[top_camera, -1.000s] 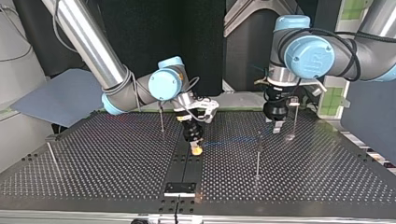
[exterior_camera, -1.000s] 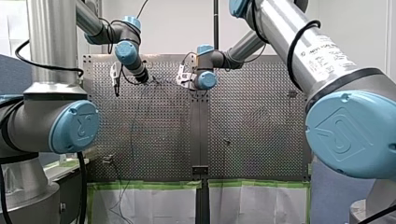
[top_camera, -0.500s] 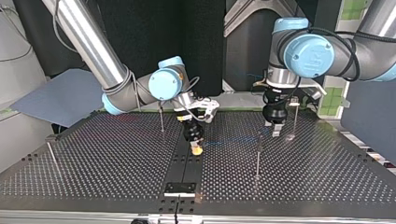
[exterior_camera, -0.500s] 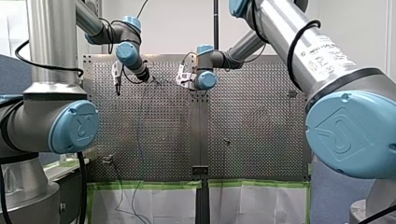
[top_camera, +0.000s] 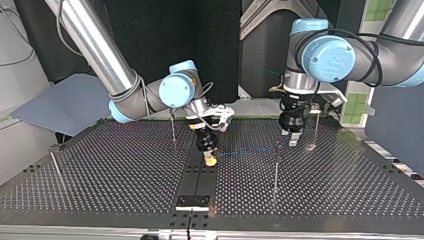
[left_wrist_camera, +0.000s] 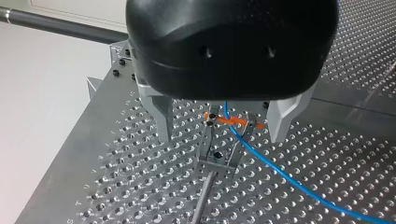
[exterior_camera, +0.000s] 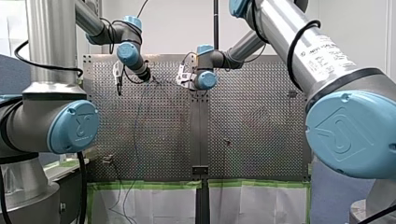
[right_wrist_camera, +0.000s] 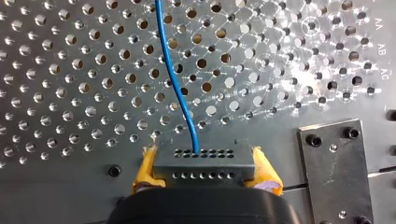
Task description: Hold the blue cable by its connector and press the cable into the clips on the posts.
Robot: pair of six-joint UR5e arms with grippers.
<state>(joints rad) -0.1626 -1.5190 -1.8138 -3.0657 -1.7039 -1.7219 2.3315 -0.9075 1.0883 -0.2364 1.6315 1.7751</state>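
Observation:
The thin blue cable (right_wrist_camera: 175, 79) leaves a black multi-hole connector (right_wrist_camera: 203, 161), and my right gripper (right_wrist_camera: 204, 175) is shut on that connector with its yellow pads (right_wrist_camera: 145, 170). In the top view that gripper (top_camera: 210, 159) is low over the table's middle, and the cable (top_camera: 245, 151) stretches toward a post (top_camera: 276, 165). My left gripper (left_wrist_camera: 223, 135) hangs open over this post's forked clip (left_wrist_camera: 219, 149), one metal finger on each side. The cable (left_wrist_camera: 261, 161) crosses the fork by an orange band (left_wrist_camera: 229, 120).
More thin posts stand on the perforated table: one (top_camera: 172, 127) behind my right arm, one (top_camera: 55, 167) at the top view's left edge, one (top_camera: 315, 127) beside my left gripper. A black plate (top_camera: 192, 201) sits at the near middle. Slack cable (exterior_camera: 135, 121) trails down the front view.
My left gripper has shifted slightly toward the top view's left, closer over the post. The slack cable in the front view has swung. My right gripper has stayed put.

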